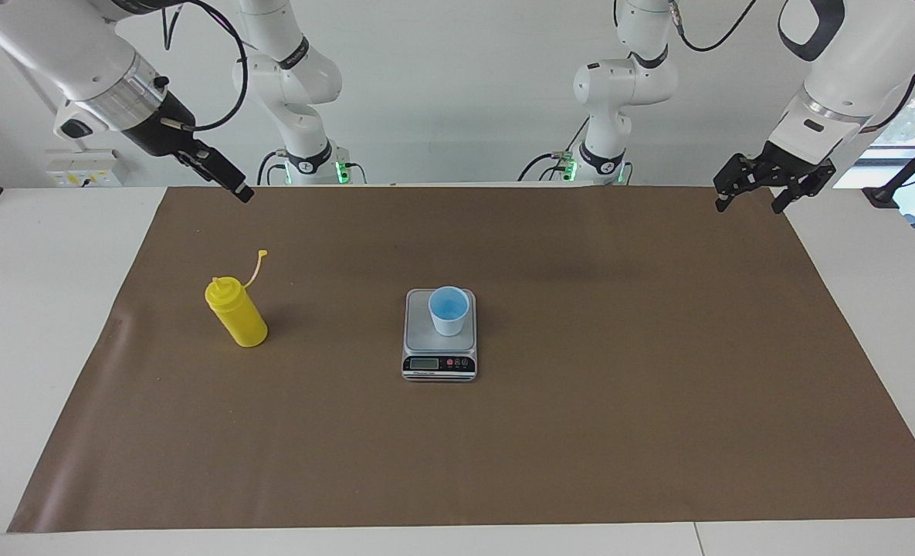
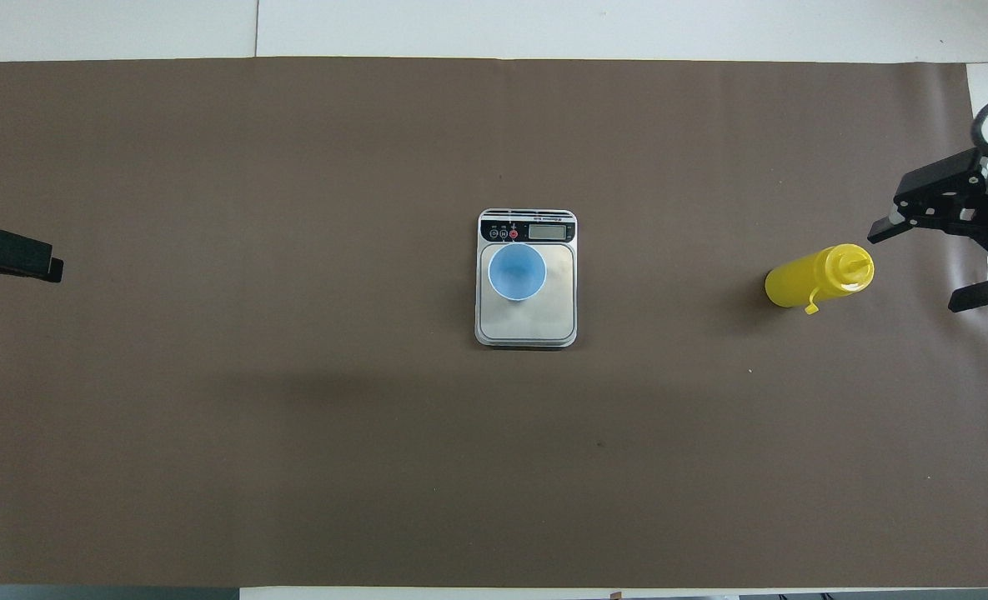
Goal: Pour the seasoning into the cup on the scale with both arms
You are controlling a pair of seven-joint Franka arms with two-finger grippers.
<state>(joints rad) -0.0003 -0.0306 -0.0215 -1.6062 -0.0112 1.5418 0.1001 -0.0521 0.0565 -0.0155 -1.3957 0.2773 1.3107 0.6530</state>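
Observation:
The yellow seasoning bottle (image 1: 235, 313) (image 2: 819, 277) stands upright on the mat toward the right arm's end, with its cap strap hanging loose. A light blue cup (image 1: 449, 309) (image 2: 517, 271) sits on the silver scale (image 1: 418, 333) (image 2: 535, 323) at the mat's middle. My right gripper (image 1: 235, 188) (image 2: 919, 268) hangs open in the air over the mat's end beside the bottle, touching nothing. My left gripper (image 1: 749, 207) (image 2: 12, 254) waits open and empty over the mat at the left arm's end.
A brown mat (image 1: 581, 432) covers most of the white table (image 1: 40, 309). The bases of my two white arms (image 1: 303, 85) (image 1: 619, 85) stand at the robots' edge of the table.

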